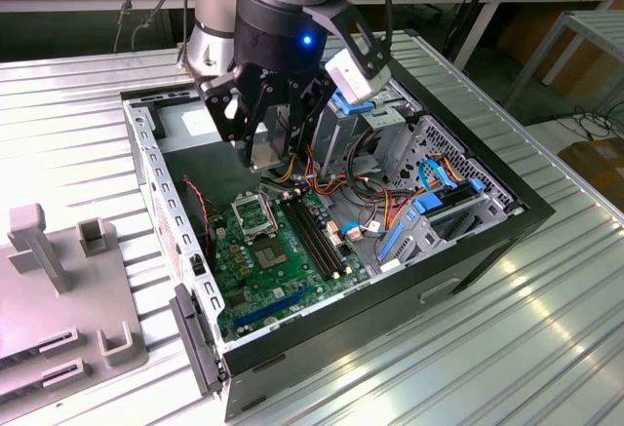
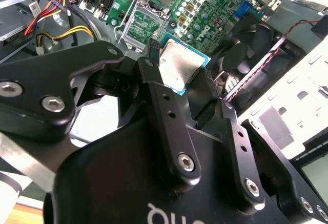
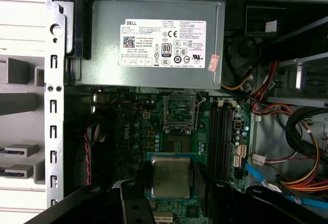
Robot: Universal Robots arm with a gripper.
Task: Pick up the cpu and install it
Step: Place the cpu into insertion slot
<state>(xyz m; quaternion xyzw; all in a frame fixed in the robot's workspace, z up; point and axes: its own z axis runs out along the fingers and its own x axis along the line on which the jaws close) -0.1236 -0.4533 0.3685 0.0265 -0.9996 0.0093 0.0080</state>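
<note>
**Gripper** point(image 1: 268, 161): black two-finger unit on the arm, hung inside the open computer case point(image 1: 487, 241), above the motherboard point(image 1: 283, 285). Its fingers point(image 2: 154, 96) were pinched on opposite edges of the cpu point(image 3: 170, 177).

**Cpu:** silvery-grey face with a narrow green rim, seen in both wrist views. It was held clear of the board, near the socket point(image 3: 179, 112) but not in it.

**Socket:** square and metal-framed, with its contact field uncovered. It lay between the held chip and the power supply point(image 3: 154, 44).

**Power supply:** grey box with a white label, set along the case wall.

**Memory slots** point(image 3: 221, 131): long black pair, just beside the socket.

**Cables** point(image 3: 302, 178): red, yellow and orange bundle, at the drive-bay side.

**Grey fixture** point(image 1: 58, 299): stood on the ribbed metal table point(image 1: 546, 348), at the exterior view's left of the case.
</note>
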